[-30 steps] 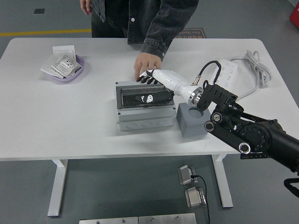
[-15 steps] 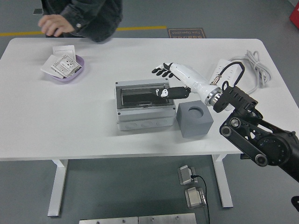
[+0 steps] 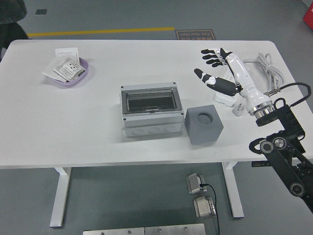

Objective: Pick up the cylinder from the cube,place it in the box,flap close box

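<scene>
The box is seen at the centre of the frame on the white table, its clear flap lying shut over the top. The grey cube stands just right of the box, touching or nearly touching its lower right corner; the round socket in its top is empty. The cylinder cannot be made out; whether it lies under the flap cannot be told.

The right hand is held in the upper right of the frame, well apart from box and cube, above and right of both. Its black fingers are spread and nothing is held. Beneath it a white power strip with its cable is partly hidden.

A purple dish of packets is placed at the upper left.
</scene>
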